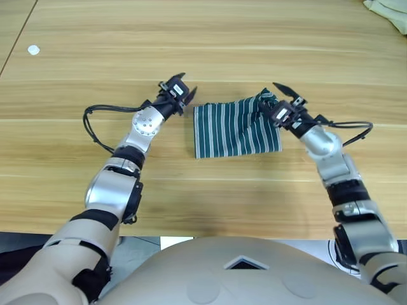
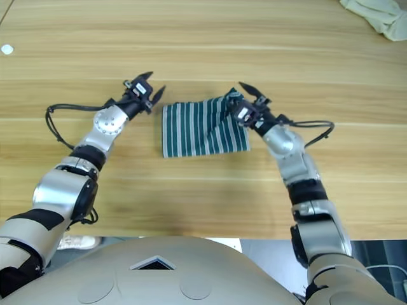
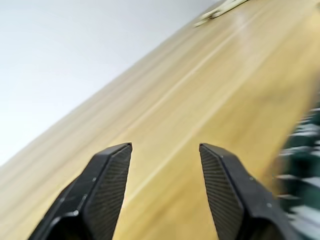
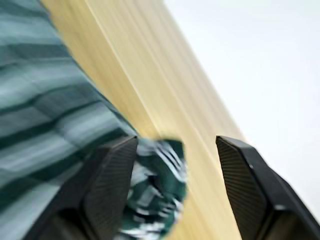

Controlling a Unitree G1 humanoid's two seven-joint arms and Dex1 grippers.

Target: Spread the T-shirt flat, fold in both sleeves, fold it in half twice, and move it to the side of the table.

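Green-striped T-shirt point(image 1: 236, 129): folded small, middle of the wooden table point(image 1: 203, 38), far right corner puckered up.
Left gripper point(image 1: 189, 82): fingers spread, empty, just beside the shirt's left edge.
Right gripper point(image 1: 286, 93): fingers spread over the raised corner, gripping nothing.
Step in hand: probably the move aside; pinch every layer and slide low so the folds hold.

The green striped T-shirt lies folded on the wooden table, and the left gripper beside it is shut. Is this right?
Not quite: the left gripper is open, not shut. The left wrist view shows its fingers apart, with bare table between them. The green striped T-shirt does lie folded on the wooden table, beside that gripper.
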